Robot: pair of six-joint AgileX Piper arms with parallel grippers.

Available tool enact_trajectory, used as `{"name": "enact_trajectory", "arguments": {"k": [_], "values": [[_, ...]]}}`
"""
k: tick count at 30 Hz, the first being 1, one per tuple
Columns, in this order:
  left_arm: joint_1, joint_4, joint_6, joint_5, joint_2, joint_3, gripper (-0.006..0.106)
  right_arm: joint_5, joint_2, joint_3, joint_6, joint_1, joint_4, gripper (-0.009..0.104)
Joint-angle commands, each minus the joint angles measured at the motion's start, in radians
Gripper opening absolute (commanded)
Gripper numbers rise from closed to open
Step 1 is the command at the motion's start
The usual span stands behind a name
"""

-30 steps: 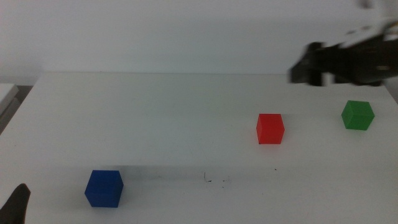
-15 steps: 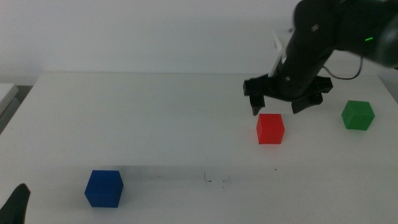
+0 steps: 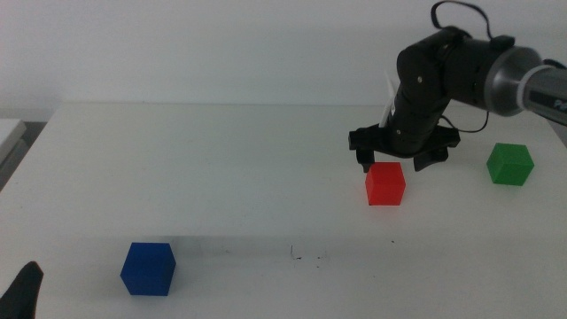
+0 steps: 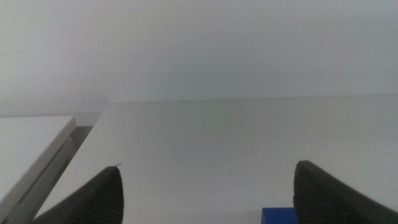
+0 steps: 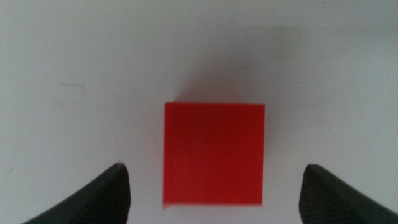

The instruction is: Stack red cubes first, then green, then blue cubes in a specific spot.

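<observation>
The red cube (image 3: 385, 183) sits on the white table right of centre. My right gripper (image 3: 394, 163) hangs open just above and behind it, jaws spread wider than the cube. The right wrist view looks straight down on the red cube (image 5: 214, 154), which lies between the two jaws of the right gripper (image 5: 214, 186) without touching them. The green cube (image 3: 509, 164) stands at the far right. The blue cube (image 3: 148, 268) rests near the front left, and its top edge (image 4: 280, 216) shows in the left wrist view. My left gripper (image 4: 208, 193) waits open at the front left corner.
A white tray or panel edge (image 3: 9, 137) lies off the table's left side. A few small dark marks (image 3: 306, 257) dot the tabletop near the front centre.
My right arm swung in from the far right, came down, and is still moving down toward the red cube. The cubes have not moved.
</observation>
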Motion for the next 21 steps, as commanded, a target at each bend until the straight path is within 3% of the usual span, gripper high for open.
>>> {"name": "enact_trajectory", "arguments": {"k": [1,9,12,14,19,21], "values": [[0.001,0.000,-0.006,-0.013,-0.004,0.000,0.094,-0.023,0.022,-0.007,0.005,-0.016,-0.015,0.093],[0.001,0.000,-0.006,-0.013,-0.004,0.000,0.094,-0.100,0.088,-0.007,0.005,-0.028,-0.005,0.092],[0.001,0.000,-0.006,-0.013,-0.004,0.000,0.094,-0.108,0.111,-0.007,0.005,-0.028,-0.005,0.084],[0.001,0.000,-0.006,-0.013,-0.004,0.000,0.094,-0.112,0.117,-0.007,0.005,-0.030,-0.005,0.074],[0.001,0.000,-0.006,-0.013,-0.004,0.000,0.094,-0.121,0.121,-0.007,0.048,-0.036,-0.005,0.029],[0.001,0.000,-0.006,-0.013,-0.004,0.000,0.094,-0.094,0.109,-0.012,0.059,-0.033,-0.005,0.016]]}}
